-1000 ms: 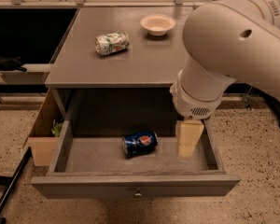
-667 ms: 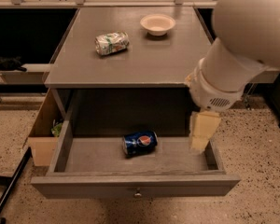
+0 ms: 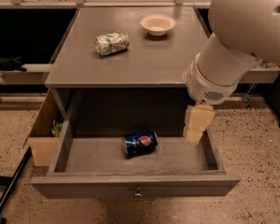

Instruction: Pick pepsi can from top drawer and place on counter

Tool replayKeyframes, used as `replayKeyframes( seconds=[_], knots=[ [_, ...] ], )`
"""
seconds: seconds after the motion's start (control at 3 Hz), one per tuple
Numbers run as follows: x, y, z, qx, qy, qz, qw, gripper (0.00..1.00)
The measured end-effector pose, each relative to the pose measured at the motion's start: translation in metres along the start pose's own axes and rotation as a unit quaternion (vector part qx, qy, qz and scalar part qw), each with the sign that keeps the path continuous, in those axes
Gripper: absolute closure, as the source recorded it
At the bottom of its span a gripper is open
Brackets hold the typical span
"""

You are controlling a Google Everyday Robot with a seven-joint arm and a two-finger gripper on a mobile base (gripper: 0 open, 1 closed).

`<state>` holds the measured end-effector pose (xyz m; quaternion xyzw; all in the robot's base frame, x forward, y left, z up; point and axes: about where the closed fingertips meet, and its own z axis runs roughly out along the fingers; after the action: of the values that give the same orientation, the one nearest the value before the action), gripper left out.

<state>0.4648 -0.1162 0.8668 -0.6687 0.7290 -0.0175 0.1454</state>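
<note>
Dark-blue pepsi can (image 3: 140, 143) w/ round red-white-blue logo lies on its side, mid-floor of the wide grey wooden top drawer (image 3: 135, 185), which stands open. Long axis runs approx. left-right in camera view, slightly skewed. Tan gripper (image 3: 194, 133) hangs to the can's right, apart from it, near the drawer's right wall and below the flat grey wooden desk (image 3: 130, 64). Gripper released or clenched: can't tell. Next move prob. needs a shift left, closing across the can's short axis.

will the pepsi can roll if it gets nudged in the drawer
Probably: the pepsi can lies on its side on the top drawer floor, so it may roll. Its smooth round body could slip. The end effector hangs apart from it, over the drawer.
</note>
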Motion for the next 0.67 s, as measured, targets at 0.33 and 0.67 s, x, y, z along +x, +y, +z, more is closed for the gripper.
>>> replayKeyframes(
  seconds=[0.33,0.67],
  knots=[
    [-0.006,0.0087,0.0034,-0.005,-0.006,-0.01,0.9999,0.0],
    [-0.0062,0.009,0.0036,-0.006,-0.006,-0.01,0.9999,0.0]
  ],
)
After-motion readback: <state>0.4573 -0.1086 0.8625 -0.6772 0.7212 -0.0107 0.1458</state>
